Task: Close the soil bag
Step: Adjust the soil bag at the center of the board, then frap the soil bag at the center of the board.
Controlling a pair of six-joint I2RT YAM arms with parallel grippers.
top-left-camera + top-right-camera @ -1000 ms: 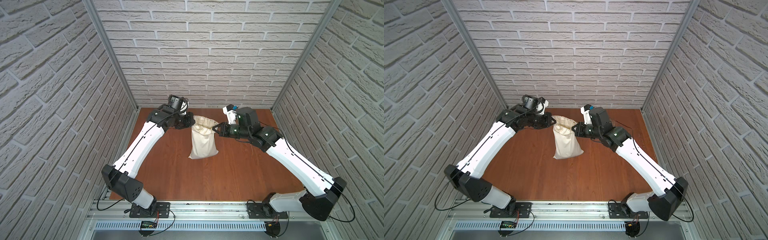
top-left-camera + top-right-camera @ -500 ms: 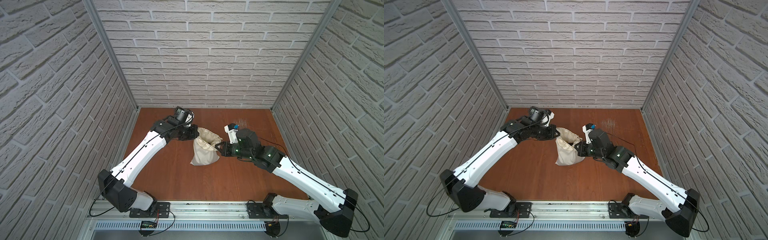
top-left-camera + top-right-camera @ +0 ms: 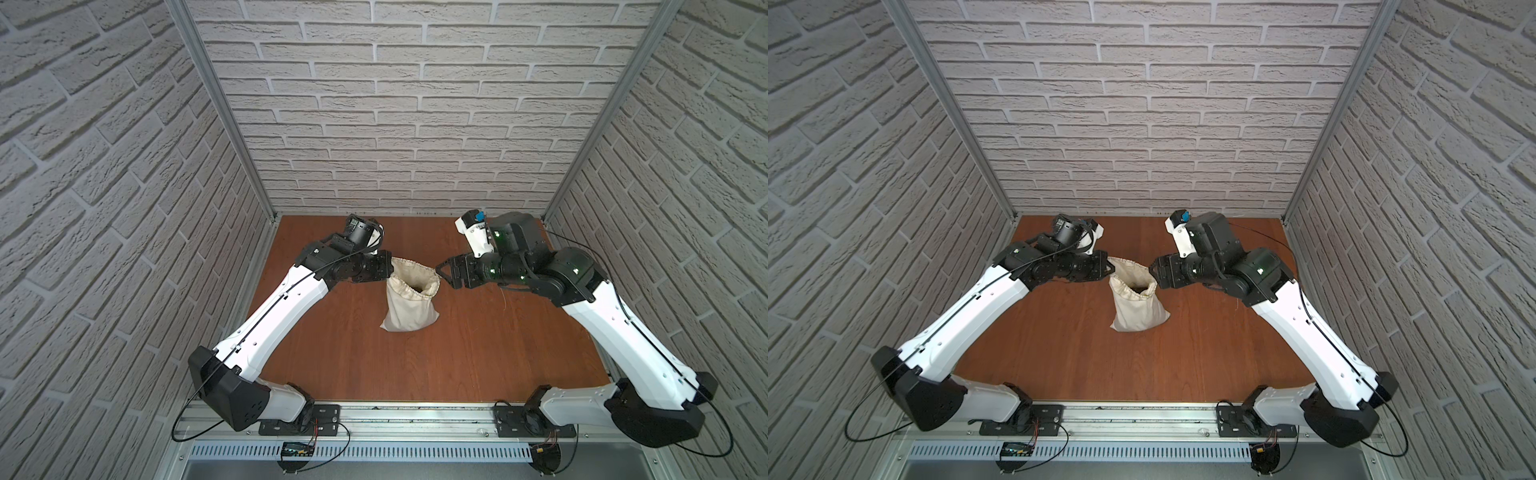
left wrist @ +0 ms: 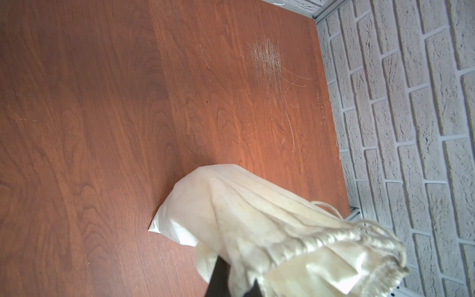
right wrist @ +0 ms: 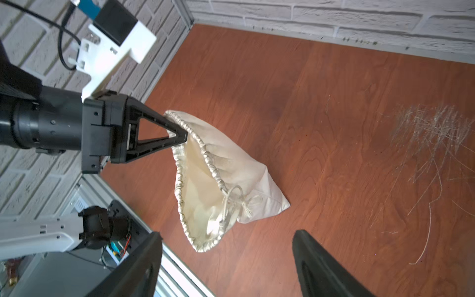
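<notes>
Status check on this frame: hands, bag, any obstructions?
Left hand shut on rim of bag. Right hand open, empty, beside the rim. Bag mouth open, cord loose. No obstructions seen.

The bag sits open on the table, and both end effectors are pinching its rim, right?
Not quite: only the left end effector pinches the soil bag at its rim. The right end effector is open and clear of it, as the right wrist view shows. The bag does sit open on the table.
</notes>
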